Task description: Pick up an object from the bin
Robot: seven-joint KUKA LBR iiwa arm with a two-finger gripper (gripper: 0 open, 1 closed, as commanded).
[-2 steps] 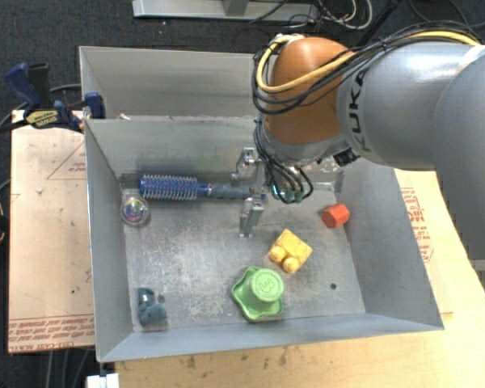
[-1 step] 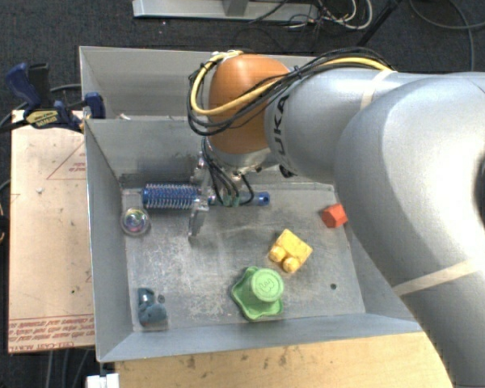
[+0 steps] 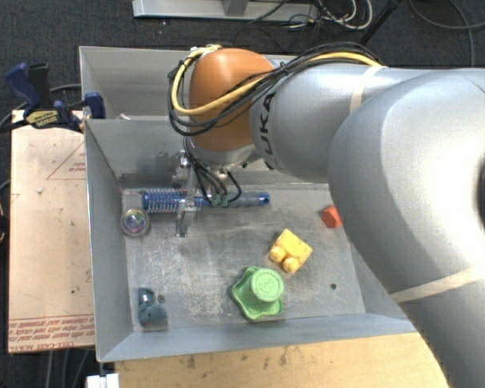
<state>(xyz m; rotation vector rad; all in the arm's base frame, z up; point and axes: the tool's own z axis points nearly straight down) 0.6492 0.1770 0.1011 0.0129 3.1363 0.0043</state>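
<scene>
Sitting with gripper at blue brush near bin's far wall. Can't tell if wide or narrow. Well clear of yellow block.

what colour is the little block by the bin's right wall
Orange-red. The block shows plainly in the camera view, lying alone near the right wall.

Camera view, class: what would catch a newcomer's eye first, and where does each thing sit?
The big silver arm with its orange wrist cover dominates, reaching in from the right, its pincer over a blue bristled brush at the back left of the grey metal bin. Against the grey floor, a green flower-shaped plastic cap near the front and a yellow knobbed block just behind it stand out.
</scene>
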